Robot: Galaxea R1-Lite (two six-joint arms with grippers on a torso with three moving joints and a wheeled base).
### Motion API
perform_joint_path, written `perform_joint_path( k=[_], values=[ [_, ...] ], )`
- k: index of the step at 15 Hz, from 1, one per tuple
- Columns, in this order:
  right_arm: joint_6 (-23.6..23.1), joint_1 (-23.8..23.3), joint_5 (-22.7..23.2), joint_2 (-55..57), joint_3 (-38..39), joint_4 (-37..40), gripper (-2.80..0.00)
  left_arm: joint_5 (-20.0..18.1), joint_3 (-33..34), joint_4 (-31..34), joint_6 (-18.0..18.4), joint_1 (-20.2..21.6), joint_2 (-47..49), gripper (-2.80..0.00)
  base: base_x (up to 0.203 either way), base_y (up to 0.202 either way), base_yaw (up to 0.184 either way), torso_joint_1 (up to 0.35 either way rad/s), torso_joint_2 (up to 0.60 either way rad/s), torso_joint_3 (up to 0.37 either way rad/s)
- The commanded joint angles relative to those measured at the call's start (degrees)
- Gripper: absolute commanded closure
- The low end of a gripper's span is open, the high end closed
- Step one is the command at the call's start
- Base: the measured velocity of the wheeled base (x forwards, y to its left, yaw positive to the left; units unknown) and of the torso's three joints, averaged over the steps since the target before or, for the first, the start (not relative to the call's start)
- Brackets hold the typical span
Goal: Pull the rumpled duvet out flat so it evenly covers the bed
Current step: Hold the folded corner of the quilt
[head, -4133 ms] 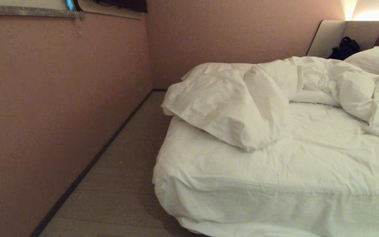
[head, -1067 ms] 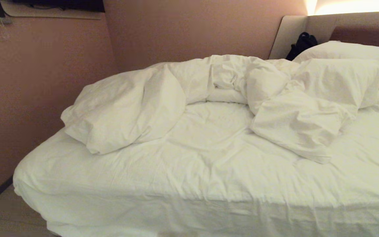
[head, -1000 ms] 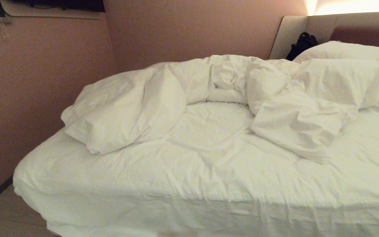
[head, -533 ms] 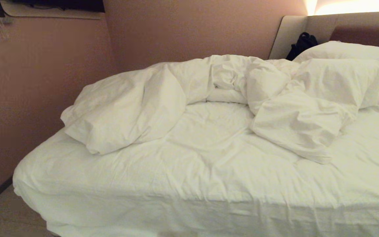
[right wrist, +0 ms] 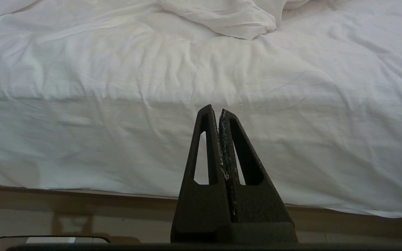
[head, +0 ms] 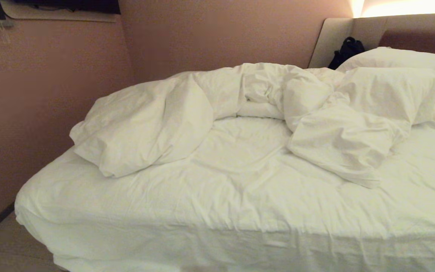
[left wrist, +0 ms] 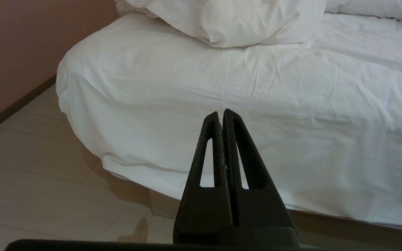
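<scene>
Head view gives you one duvet [head: 240, 109], bunched in a rumpled ridge across the far half of the one bed [head: 217, 211], the near half with only the sheet over the mattress. Two pillows [head: 395, 60] sit beside the duvet's right end, against the headboard [head: 406, 34], with one black bag [head: 347, 51] beyond. Your two grippers hang low before the bed's near edge: left gripper [left wrist: 222, 113] and right gripper [right wrist: 215, 111], both with fingers pressed together, holding nothing. Since half a second ago, nothing has shifted.
</scene>
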Motion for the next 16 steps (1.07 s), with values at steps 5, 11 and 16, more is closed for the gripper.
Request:
perform_joint_path(
  k=[5, 11, 16],
  values=[
    [0.0, 0.0, 0.0, 0.0, 0.0, 0.0, 0.0, 0.2, -0.1, 0.0, 0.2, 0.0, 0.0, 0.0, 0.0, 0.0, 0.0, 0.0, 0.0, 0.0],
    [0.0, 0.0, 0.0, 0.0, 0.0, 0.0, 0.0, -1.2, -9.8, 2.8, -0.2, 0.0, 5.5, 0.0, 0.0, 0.0, 0.0, 0.0, 0.0, 0.0],
    [0.0, 0.0, 0.0, 0.0, 0.0, 0.0, 0.0, -3.4, -15.8, 0.7, -2.3, -0.1, 25.4, 0.0, 0.0, 0.0, 0.0, 0.0, 0.0, 0.0]
  ],
)
